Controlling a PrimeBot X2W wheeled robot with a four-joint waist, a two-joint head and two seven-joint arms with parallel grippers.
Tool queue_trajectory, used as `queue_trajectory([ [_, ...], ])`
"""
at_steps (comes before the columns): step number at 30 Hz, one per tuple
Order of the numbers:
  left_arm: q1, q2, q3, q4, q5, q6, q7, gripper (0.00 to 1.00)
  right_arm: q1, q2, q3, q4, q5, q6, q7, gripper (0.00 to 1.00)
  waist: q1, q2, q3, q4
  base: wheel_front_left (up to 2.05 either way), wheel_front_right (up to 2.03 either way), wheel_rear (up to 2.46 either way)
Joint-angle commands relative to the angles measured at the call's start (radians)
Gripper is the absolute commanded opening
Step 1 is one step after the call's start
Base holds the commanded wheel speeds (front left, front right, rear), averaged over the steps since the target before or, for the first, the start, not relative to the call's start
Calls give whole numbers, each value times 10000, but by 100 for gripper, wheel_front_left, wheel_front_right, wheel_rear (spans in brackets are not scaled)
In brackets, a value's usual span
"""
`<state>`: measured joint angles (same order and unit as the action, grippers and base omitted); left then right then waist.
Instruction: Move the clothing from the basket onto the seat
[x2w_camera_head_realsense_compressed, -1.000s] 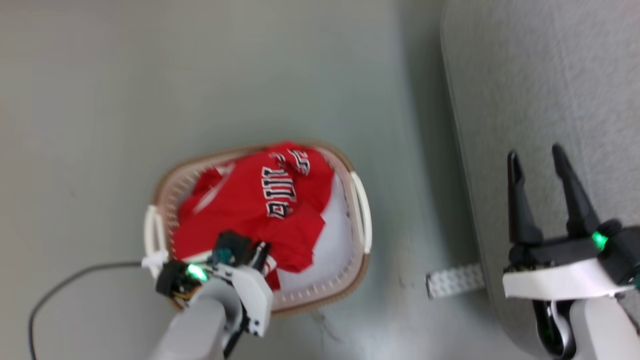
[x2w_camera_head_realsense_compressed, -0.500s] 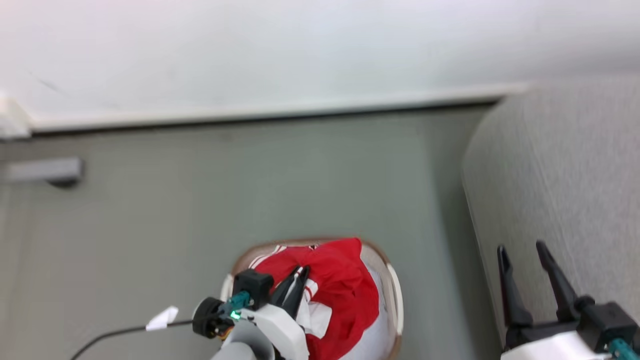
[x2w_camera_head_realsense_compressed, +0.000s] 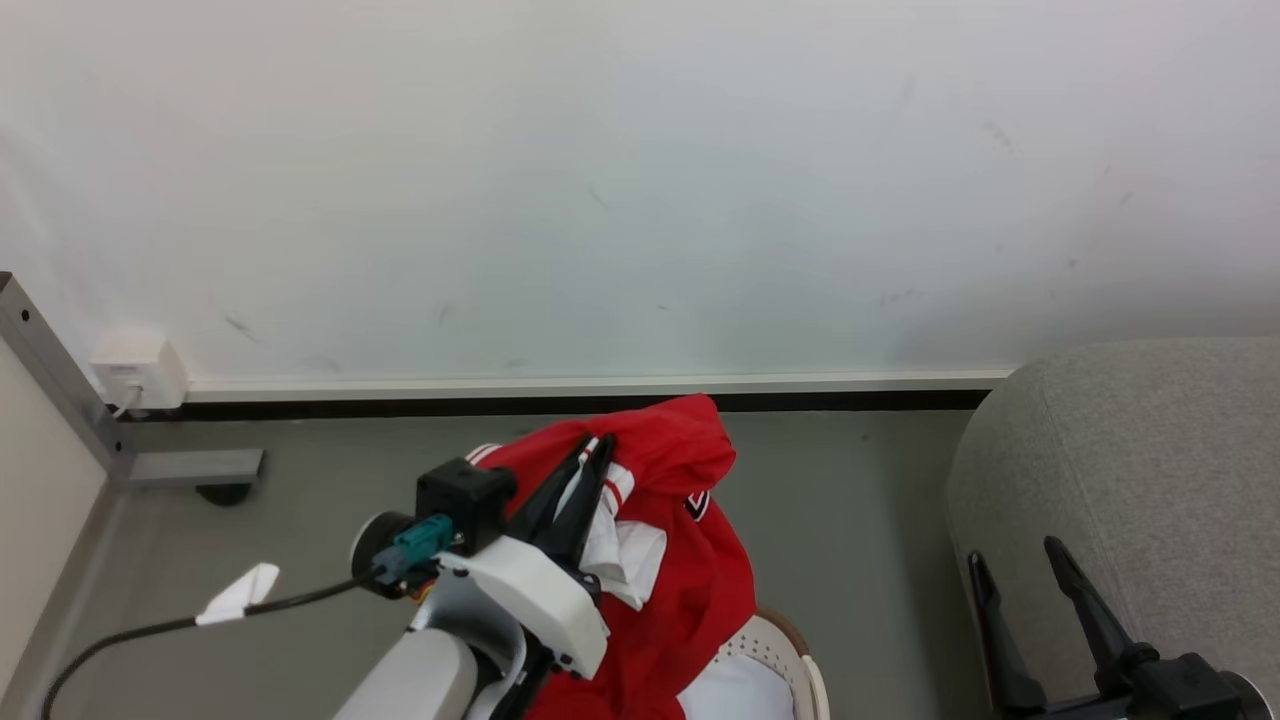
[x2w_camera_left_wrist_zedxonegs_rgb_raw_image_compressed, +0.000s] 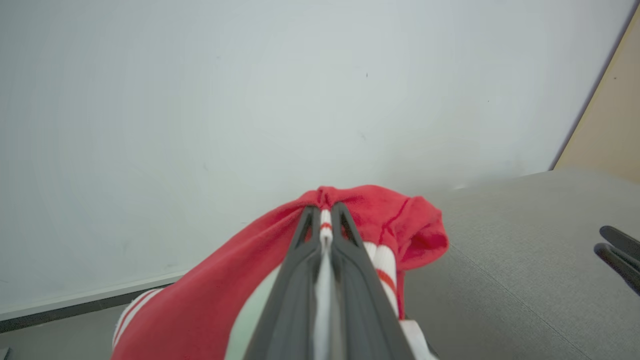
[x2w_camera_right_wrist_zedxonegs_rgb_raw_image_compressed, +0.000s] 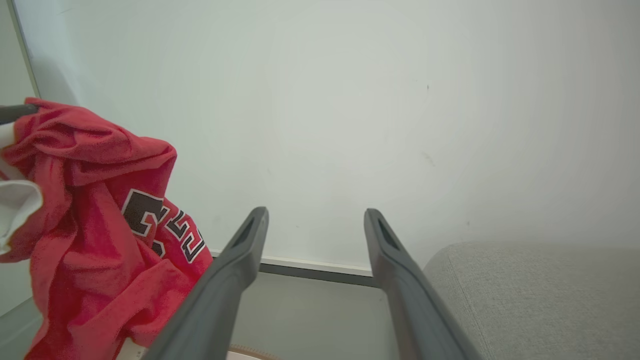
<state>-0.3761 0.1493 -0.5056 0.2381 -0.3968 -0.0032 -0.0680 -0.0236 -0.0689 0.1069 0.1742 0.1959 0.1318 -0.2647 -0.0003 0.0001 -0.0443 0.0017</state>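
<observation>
In the head view the left gripper (x2w_camera_head_realsense_compressed: 598, 447) is clamped on the white-striped trim of the red clothing (x2w_camera_head_realsense_compressed: 700, 590), which hangs over the basket (x2w_camera_head_realsense_compressed: 760, 640) at the near edge, and the right gripper (x2w_camera_head_realsense_compressed: 1012, 555) stands wide and empty before the grey seat (x2w_camera_head_realsense_compressed: 1130, 440) on the right. The left wrist view shows the dark jaws pinched on that trim, with the seat to the right. The right wrist view shows the lettered clothing hanging at the left and the seat at the near right.

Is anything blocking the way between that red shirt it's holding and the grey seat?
Nothing visible. The red jersey hangs from the shut left gripper over the basket; bare floor lies between it and the seat. The open right gripper hovers by the seat.
</observation>
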Motion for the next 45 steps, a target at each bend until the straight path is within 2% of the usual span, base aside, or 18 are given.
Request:
queue_trajectory([
  [1, -123, 129, 39, -243, -29, 34, 108, 0, 125, -114, 110, -83, 22, -21, 4, 100, 3, -1, -71, -7, 0, 0, 0],
  [7, -42, 380, 70, -1468, -70, 239, 716, 0, 165, -765, 1164, -682, 204, -21, 4, 100, 3, -1, -193, -26, 0, 0, 0],
  [13, 60, 370, -118, -2167, -2, 343, 1039, 0, -458, -1543, 3363, -1059, 905, -21, 4, 100, 3, -1, -173, 58, 0, 0, 0],
  [17, 85, 253, -378, -2337, 16, 287, 1160, 0, -1245, -1834, 4605, -722, 1303, -21, 5, 100, 3, -1, -171, 153, 0, 0, 0],
  [23, -7, 26, -760, -2309, 5, 144, 1261, 0, -2600, -1594, 5876, 661, 1591, -21, 5, 100, 3, -1, -259, 349, 0, 0, 0],
  [27, -104, -135, -1062, -2176, 33, 55, 1312, 0, -3479, -1178, 6603, 1920, 1898, -21, 5, 100, 3, -1, -328, 460, 0, 0, 0],
  [30, -84, -291, -1262, -2091, -42, 9, 1318, 0, -4044, -699, 6759, 3050, 1897, -21, 5, 100, 3, -1, -355, 509, 0, 0, 0],
  [35, -147, -480, -1511, -2009, -151, -41, 1314, 0, -4610, -82, 6406, 4499, 1476, -21, 5, 100, 3, -1, -354, 647, 0, 0, 0],
  [43, -134, -506, -1554, -1944, -334, -17, 1284, 0, -4527, 170, 5317, 4470, 494, -21, 5, 100, 3, -1, -285, 720, 0, 0, 0],
  [44, -103, -514, -1565, -1943, -364, -30, 1275, 0, -4479, 172, 5392, 4470, 512, -21, 5, 41, 3, -1, -283, 711, 0, 0, 0],
  [45, -71, -526, -1572, -1936, -375, -40, 1261, 0, -4421, 182, 5543, 4466, 653, -21, 5, 0, 3, -1, -284, 705, 0, 0, 0],
])
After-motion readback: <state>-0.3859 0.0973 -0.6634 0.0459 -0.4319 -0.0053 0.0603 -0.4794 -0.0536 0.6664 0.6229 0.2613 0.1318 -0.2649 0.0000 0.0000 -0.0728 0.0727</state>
